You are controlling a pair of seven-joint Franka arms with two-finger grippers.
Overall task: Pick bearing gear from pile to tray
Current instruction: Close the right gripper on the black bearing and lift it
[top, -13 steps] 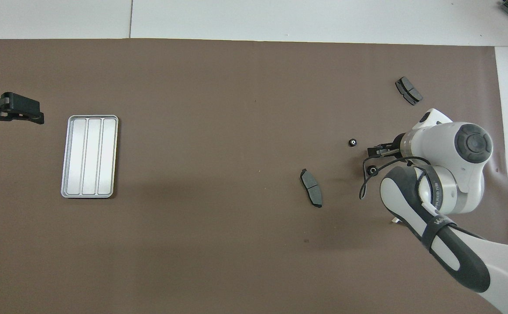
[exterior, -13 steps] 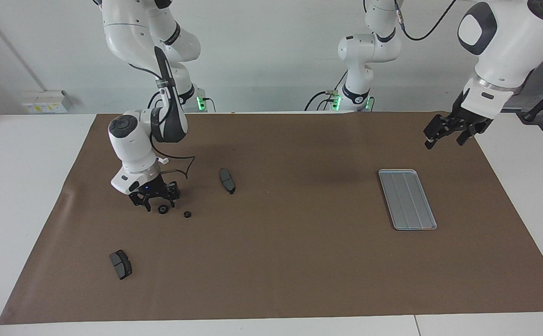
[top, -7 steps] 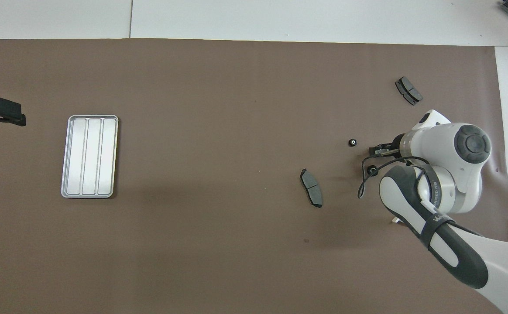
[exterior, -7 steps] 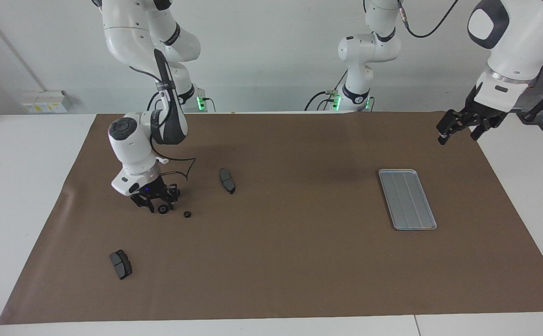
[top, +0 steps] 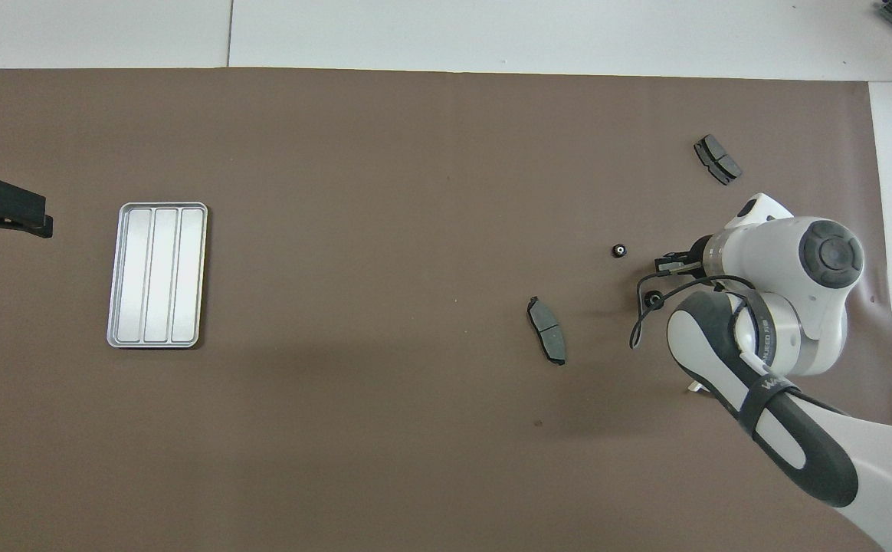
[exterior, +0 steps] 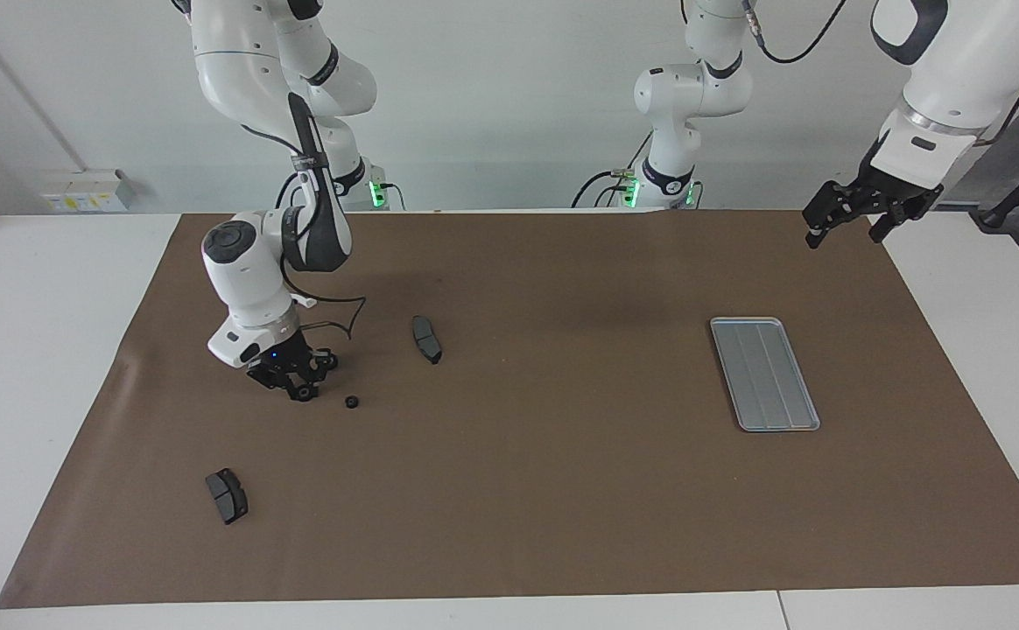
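Closing around a black ring [exterior: 304, 393] on the table, the right tool [exterior: 298, 386] is best lifted once firmly gripped; the tray [exterior: 764, 374] lies well apart; the left tool [exterior: 851, 214] waits open.

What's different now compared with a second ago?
The right gripper has drawn its fingers in around a small black ring. The left gripper has risen. The other ring, both brake pads and the tray stayed put.
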